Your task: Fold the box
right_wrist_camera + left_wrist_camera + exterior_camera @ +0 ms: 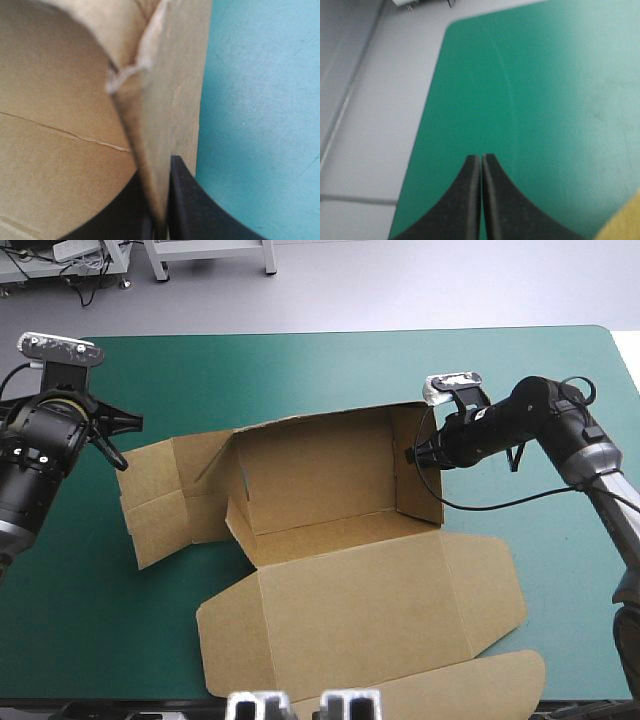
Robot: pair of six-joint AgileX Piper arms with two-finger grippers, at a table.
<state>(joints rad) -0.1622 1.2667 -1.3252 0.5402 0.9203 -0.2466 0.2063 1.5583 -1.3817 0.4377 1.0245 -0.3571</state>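
Note:
The brown box (330,530) lies mid-table with its back wall and right wall (420,470) raised, its left flaps (165,495) flat, and its lid (380,610) flat toward the front edge. My right gripper (412,453) is at the right wall's upper edge. In the right wrist view the right gripper (161,220) is shut on that wall (170,100), one black finger (187,200) outside it. My left gripper (122,440) hovers just beyond the left flaps, shut on nothing (481,159). A corner of board (626,222) shows beside it.
The teal-green cover (560,380) shows bare to the right of the box and along the far edge. The table's rounded far-left corner (451,26) lies ahead of the left gripper, grey floor beyond. The lid's tuck flap (470,680) reaches the front edge.

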